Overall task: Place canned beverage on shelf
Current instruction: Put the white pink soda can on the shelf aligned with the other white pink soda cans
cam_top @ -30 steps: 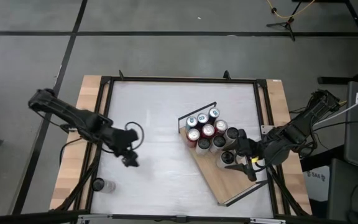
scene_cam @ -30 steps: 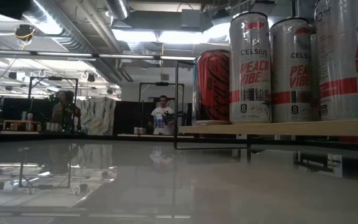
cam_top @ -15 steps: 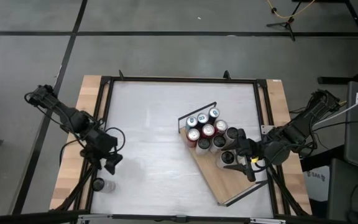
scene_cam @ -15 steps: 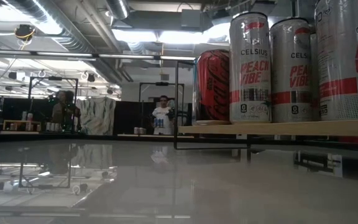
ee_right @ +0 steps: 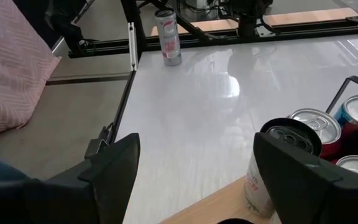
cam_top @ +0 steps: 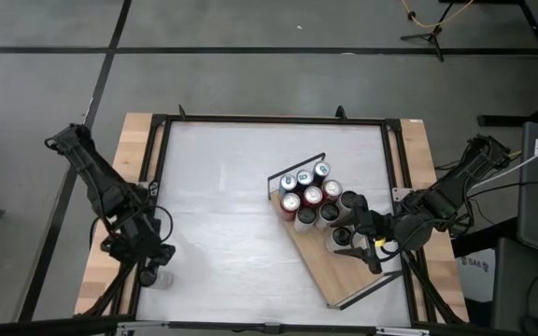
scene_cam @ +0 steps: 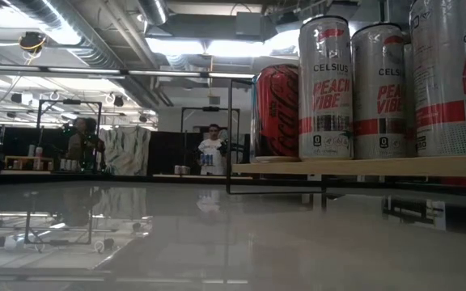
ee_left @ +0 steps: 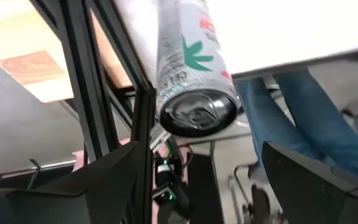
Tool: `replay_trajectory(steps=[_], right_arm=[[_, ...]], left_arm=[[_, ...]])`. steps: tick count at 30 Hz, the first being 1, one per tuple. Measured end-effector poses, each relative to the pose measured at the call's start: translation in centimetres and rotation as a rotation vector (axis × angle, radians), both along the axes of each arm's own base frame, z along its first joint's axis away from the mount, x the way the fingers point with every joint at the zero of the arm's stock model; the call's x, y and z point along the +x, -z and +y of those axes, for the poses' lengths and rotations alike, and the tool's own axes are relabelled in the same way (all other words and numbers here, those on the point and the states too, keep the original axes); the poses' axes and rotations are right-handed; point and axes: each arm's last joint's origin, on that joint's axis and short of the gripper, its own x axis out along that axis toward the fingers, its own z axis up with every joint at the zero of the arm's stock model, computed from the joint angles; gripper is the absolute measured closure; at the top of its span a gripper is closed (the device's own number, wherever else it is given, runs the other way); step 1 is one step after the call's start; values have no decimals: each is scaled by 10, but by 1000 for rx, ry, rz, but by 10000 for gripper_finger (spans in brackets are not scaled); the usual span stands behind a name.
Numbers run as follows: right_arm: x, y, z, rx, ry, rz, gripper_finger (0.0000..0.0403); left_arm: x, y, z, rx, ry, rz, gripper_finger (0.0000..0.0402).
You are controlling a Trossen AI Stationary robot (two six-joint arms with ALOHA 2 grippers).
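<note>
A silver can (cam_top: 162, 278) with a green leaf and red print stands upright on its base at the white table's near-left corner; it also shows in the right wrist view (ee_right: 169, 37). My left gripper (cam_top: 148, 265) hangs open just above it, slanting down, and its fingers (ee_left: 107, 186) are still above the can's top (ee_left: 197, 112) without touching. The shelf (cam_top: 355, 276), a light-wood board with black wire rails, lies slanted at the right and carries several upright cans (cam_top: 312, 196). My right gripper (cam_top: 355, 245) waits open above the board, beside those cans (ee_right: 291, 135).
A black frame rail (cam_top: 160, 177) runs along the table's left side next to the lone can. Bare white tabletop (cam_top: 232, 215) lies between that can and the shelf. A person's legs in jeans (ee_left: 291, 106) show beyond the near edge. The low view shows shelf cans (scene_cam: 326, 89).
My left gripper has swung from the table's left middle toward its near-left corner, rolling its wrist as it went, and now hangs over the lone can. The can and the shelf have stayed where they were.
</note>
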Motion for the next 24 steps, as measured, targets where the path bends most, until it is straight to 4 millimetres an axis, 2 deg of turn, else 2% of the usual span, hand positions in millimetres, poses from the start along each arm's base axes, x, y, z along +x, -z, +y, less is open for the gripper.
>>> replay_trajectory(steps=[11, 24], right_arm=[[0, 0, 0, -1, -1, 0, 97], [0, 0, 0, -47, -23, -9, 97]], left_arm=[[3, 17, -30, 104, -96, 55, 70], [9, 41, -51, 210, -79, 117, 70]])
